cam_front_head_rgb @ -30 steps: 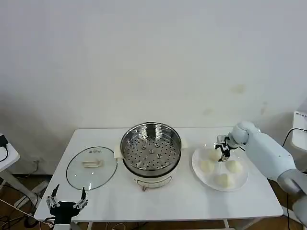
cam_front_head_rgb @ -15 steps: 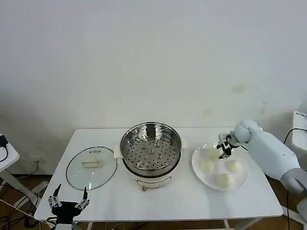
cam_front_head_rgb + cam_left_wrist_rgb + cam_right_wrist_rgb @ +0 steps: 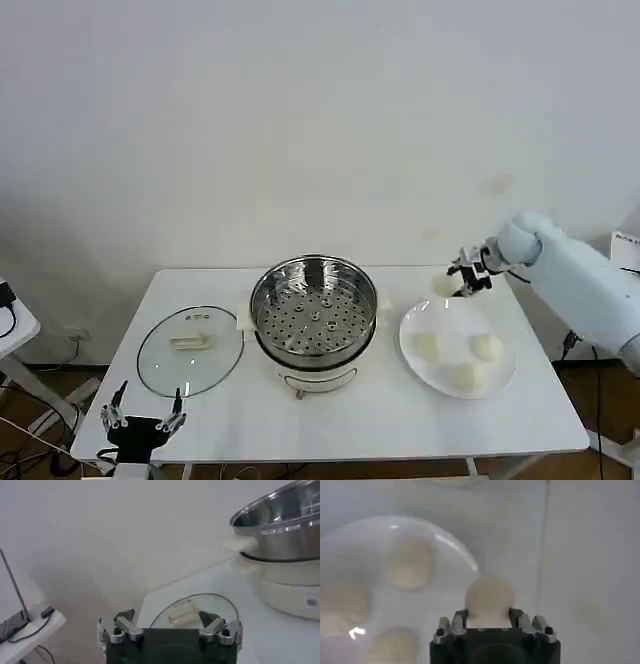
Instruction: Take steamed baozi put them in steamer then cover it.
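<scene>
the right gripper [image 3: 462, 280] pinches one steamed baozi [image 3: 444, 285], lifted above the far edge of the white plate [image 3: 428, 368], where three buns [image 3: 465, 375] lie. the steamer [image 3: 314, 308] stands empty to its left, the glass cover [image 3: 190, 349] flat beyond. next: carry the bun over the basket, lower, release. the left gripper [image 3: 138, 424] waits spread at the table's near edge.

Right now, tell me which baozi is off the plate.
The baozi clamped in the right gripper, lifted above the white plate's far-left rim. The other three baozi lie on the plate.
</scene>
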